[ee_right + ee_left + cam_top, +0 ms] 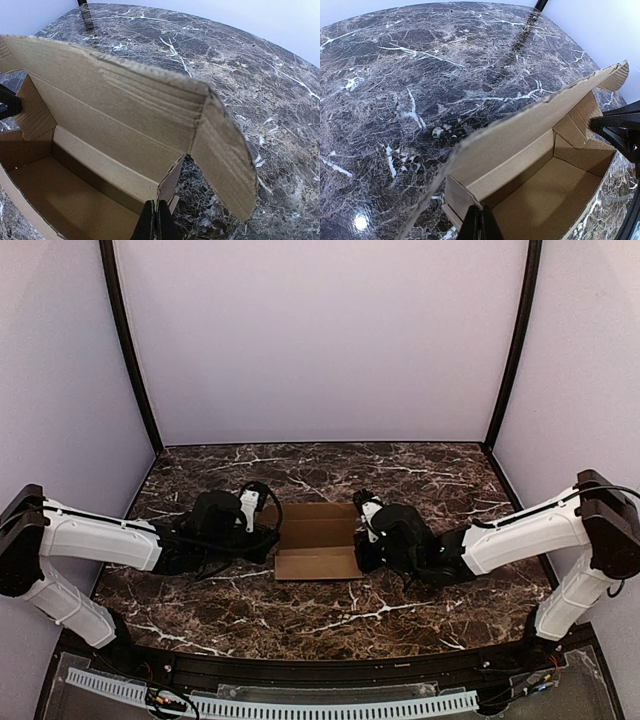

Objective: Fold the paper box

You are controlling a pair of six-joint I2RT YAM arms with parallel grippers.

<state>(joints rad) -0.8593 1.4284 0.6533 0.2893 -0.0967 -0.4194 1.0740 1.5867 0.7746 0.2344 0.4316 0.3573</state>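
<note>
The paper box (318, 540) is a brown cardboard tray, half formed, at the middle of the marble table (320, 470). Its lid panel (125, 95) stands up along the far side, with a rounded tab (225, 165) hanging off its right end. My left gripper (274, 540) is shut on the box's left end wall; in the left wrist view its tips (481, 222) pinch the wall's top edge by the far corner. My right gripper (361, 551) is shut on the right end wall (172, 182), where its tips (159, 220) meet on the cardboard. The inside of the box (545, 200) holds nothing.
Both arms lie low over the table, reaching inward from the sides. Lilac walls close the booth at the back and sides, with black posts (130, 350) at the back corners. A black rail (300, 675) runs along the near edge.
</note>
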